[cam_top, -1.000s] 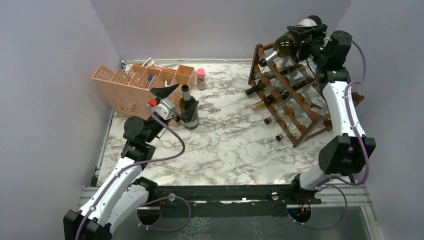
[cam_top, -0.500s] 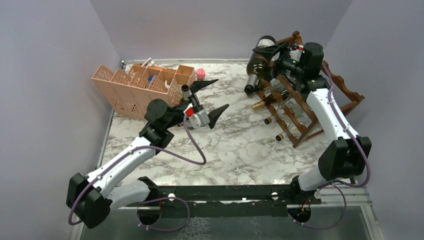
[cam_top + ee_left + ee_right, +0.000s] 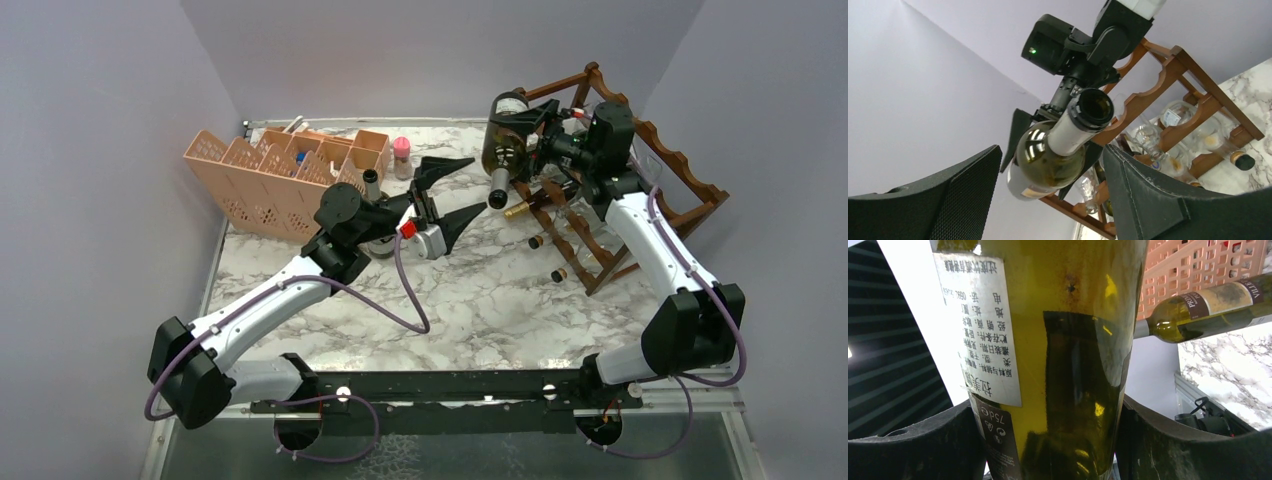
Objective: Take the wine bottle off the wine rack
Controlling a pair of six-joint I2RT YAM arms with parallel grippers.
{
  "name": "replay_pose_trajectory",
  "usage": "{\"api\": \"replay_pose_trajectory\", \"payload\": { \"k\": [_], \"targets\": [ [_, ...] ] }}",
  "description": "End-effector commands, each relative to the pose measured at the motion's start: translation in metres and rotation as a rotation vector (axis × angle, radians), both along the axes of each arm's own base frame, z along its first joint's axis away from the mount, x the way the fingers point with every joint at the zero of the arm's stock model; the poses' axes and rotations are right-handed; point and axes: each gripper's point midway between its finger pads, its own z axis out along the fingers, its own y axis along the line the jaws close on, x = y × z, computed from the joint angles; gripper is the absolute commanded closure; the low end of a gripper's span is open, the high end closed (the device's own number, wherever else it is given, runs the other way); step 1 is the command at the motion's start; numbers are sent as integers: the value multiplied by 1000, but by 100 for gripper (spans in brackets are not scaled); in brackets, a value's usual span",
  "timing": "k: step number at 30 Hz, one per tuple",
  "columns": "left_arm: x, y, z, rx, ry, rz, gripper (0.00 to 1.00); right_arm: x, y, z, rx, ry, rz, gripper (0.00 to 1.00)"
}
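My right gripper (image 3: 517, 146) is shut on the body of a green wine bottle (image 3: 505, 150) and holds it in the air just left of the dark brown wooden wine rack (image 3: 668, 172), neck pointing down and left. In the right wrist view the bottle (image 3: 1068, 365) fills the space between the pads (image 3: 908, 450). My left gripper (image 3: 452, 192) is open and empty, just left of the bottle's mouth. In the left wrist view the bottle (image 3: 1050, 157) points its mouth at the camera, beyond the gap of the open gripper (image 3: 1048, 200), with the rack (image 3: 1168, 87) behind.
Several other bottles (image 3: 520, 210) lie in the rack's lower tiers. A second wine bottle (image 3: 372, 185) stands behind my left arm beside the peach plastic organiser (image 3: 265, 175). A small pink-capped bottle (image 3: 402, 150) stands by the back wall. Purple walls close in three sides.
My right arm has carried the bottle off the rack's top, leftward and down, tipping its neck down. My left gripper left the standing bottle and swung right toward the held bottle, jaws open.
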Motion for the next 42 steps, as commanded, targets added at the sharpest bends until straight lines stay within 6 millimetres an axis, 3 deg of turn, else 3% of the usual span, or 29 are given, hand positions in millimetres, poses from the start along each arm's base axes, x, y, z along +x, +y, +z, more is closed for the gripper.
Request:
{"api": "replay_pose_trajectory", "payload": {
  "k": [1,17,28,35,38,42],
  "targets": [
    [-11,-12,7,7,-64,-56,20,-27,8,44,51,-148,66,44],
    [-8,-56,0,33,-140,-41,38,-42,24,28,72,-85,133,44],
    [8,-60,-12,57,-153,31,48,-50,24,27,94,-66,145,44],
    [12,-60,-13,57,-150,49,62,-49,24,29,99,-73,150,43],
    [12,-57,-6,42,-140,55,74,-48,23,24,107,-69,138,37],
    [14,-53,-1,31,-143,80,89,-44,23,20,114,-71,120,16]
  ]
}}
